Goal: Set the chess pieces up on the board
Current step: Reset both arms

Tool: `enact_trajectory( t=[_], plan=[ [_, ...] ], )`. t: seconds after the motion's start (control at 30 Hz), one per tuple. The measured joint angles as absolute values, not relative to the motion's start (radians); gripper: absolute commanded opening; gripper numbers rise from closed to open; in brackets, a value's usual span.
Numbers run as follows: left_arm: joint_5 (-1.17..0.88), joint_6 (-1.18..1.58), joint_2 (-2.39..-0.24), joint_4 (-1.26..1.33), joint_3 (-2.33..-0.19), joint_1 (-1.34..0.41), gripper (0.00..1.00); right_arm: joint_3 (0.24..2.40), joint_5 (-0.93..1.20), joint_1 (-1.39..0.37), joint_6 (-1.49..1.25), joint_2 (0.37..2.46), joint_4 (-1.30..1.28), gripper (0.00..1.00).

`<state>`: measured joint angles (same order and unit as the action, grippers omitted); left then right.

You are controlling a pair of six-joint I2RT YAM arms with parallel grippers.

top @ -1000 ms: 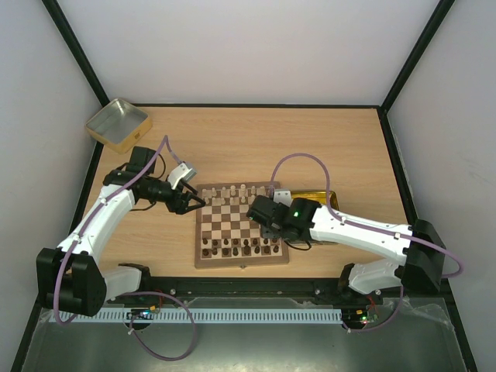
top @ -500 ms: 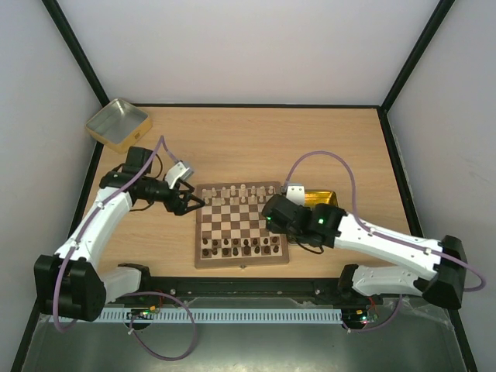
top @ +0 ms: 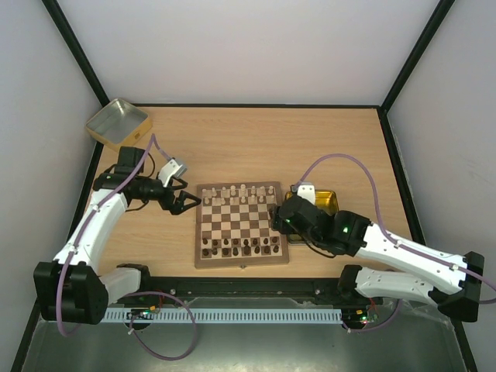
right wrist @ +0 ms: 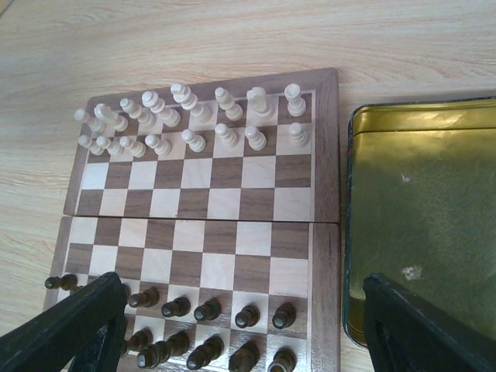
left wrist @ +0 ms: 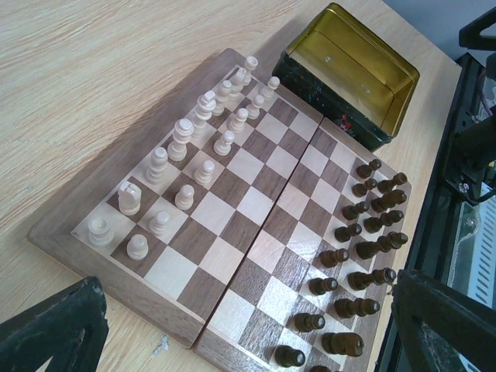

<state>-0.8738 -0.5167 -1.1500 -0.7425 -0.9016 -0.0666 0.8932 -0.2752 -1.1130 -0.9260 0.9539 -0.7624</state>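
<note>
Wooden tabletop (top: pixel 256 139): gold tin (right wrist: pixel 418 225) just beside the board (top: pixel 240 264), second tin (top: pixel 116 124) far-left, left hand (left wrist: pixel 248 322) and right hand (right wrist: pixel 248 333) spread apart.

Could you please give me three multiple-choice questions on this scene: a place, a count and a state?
1. Where on the board do the dark pieces stand?
A) rows nearest the arm bases B) far rows C) middle rows
2. How many gold tins are there?
A) one B) two C) three
3. The left gripper and right gripper are:
A) both shut on pieces B) both open, empty C) both holding tins

1 A: they line the near edge.
2 B: one at the far-left corner, another tin right of the board.
3 B: jaws wide apart, nothing between.
</note>
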Motion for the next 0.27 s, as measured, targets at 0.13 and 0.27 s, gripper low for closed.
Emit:
enact_trajectory(
  t=[0.13,0.27],
  plan=[
    [-0.875,-0.521,-1.148,-0.744,-0.902,-0.061,0.99,0.853,-0.261,-1.113,-0.926,0.921,-0.744,0.81],
    [-0.876,-0.524,-1.148,-0.746,-0.902,-0.057,0.99,0.815,-0.243,-1.113,-0.927,0.871,-0.723,0.81]
  ],
)
